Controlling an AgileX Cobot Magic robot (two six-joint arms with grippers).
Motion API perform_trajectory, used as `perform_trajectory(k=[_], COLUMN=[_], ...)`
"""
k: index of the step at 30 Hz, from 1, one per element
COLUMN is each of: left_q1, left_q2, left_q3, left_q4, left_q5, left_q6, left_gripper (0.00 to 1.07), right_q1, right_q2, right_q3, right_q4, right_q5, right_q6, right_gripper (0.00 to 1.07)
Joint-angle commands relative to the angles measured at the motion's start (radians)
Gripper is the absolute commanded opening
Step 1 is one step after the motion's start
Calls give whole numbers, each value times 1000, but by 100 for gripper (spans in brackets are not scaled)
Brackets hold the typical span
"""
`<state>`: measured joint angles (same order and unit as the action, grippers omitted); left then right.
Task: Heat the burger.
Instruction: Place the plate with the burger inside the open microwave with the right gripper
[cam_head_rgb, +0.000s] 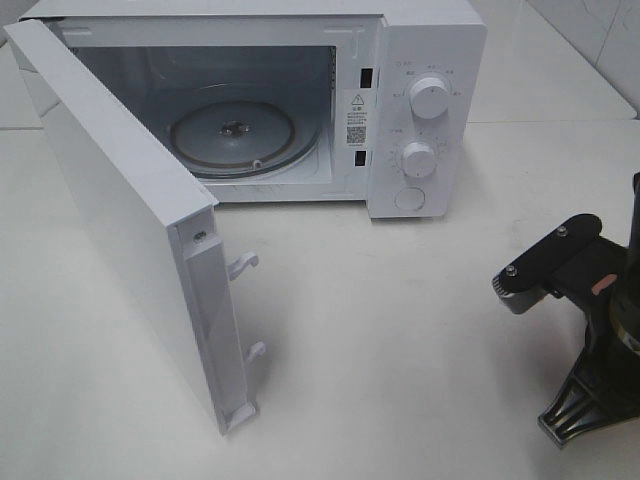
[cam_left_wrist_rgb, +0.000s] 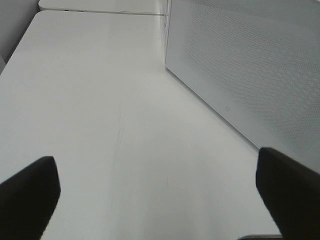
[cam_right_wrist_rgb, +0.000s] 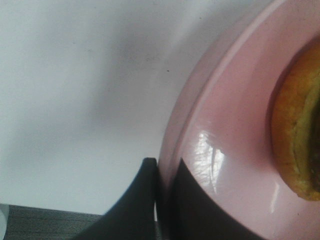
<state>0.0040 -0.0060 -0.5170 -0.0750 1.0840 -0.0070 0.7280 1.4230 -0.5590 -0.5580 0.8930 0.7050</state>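
The burger (cam_right_wrist_rgb: 299, 125) shows only in the right wrist view, as a golden-brown bun edge with green in it, lying on a pink plate (cam_right_wrist_rgb: 225, 115). My right gripper (cam_right_wrist_rgb: 162, 200) is shut on the plate's rim, one finger (cam_right_wrist_rgb: 142, 200) outside it and one inside. In the exterior high view only my right arm (cam_head_rgb: 600, 330) shows, at the right edge; a bit of the plate shows behind its gripper, but the burger is not seen there. My left gripper (cam_left_wrist_rgb: 160, 200) is open and empty over bare table, beside the microwave door (cam_left_wrist_rgb: 250, 65).
The white microwave (cam_head_rgb: 430, 60) stands at the back with its door (cam_head_rgb: 110, 200) swung wide open to the left. Its glass turntable (cam_head_rgb: 240, 135) is bare. Two knobs (cam_head_rgb: 428, 98) are on its right panel. White table (cam_head_rgb: 400, 330) lies in front.
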Motion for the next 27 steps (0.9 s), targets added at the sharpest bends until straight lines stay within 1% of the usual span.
perform_trajectory(k=[1,3,4,5,7,8,9,10,13,18,27], left_q1=[-6,-6,-6,-6,-6,-6,-6,-6,-6,-6,-6], left_q2=[-16,-16,-16,-16,-16,-16,-16,-16,-16,-16,-16], left_q3=[1,1,1,1,1,1,1,1,1,1,1], left_q4=[-3,-3,-3,-3,-3,-3,-3,-3,-3,-3,-3], left_q5=[-13,-13,-13,-13,-13,-13,-13,-13,-13,-13,-13], left_q6=[0,0,0,0,0,0,0,0,0,0,0], left_gripper=[100,100,100,100,100,100,100,100,100,100,100], right_q1=[33,78,78,108,124,155,155,181,211,240,241], right_q2=[-11,-12,-12,-18,-22,-32,-32,-46,-67,-108,-139], right_q3=[3,3,3,3,3,3,3,3,3,3,3], right_q4=[-34,-33,-33,-33,-33,-32,-32,-32,-31,-31,-34], right_q5=[48,50,50,50,50,51,51,50,50,52,63], right_q6=[4,-1,-1,-4,-4,-11,-11,-25,-54,-118,-264], right_gripper=[0,0,0,0,0,0,0,0,0,0,0])
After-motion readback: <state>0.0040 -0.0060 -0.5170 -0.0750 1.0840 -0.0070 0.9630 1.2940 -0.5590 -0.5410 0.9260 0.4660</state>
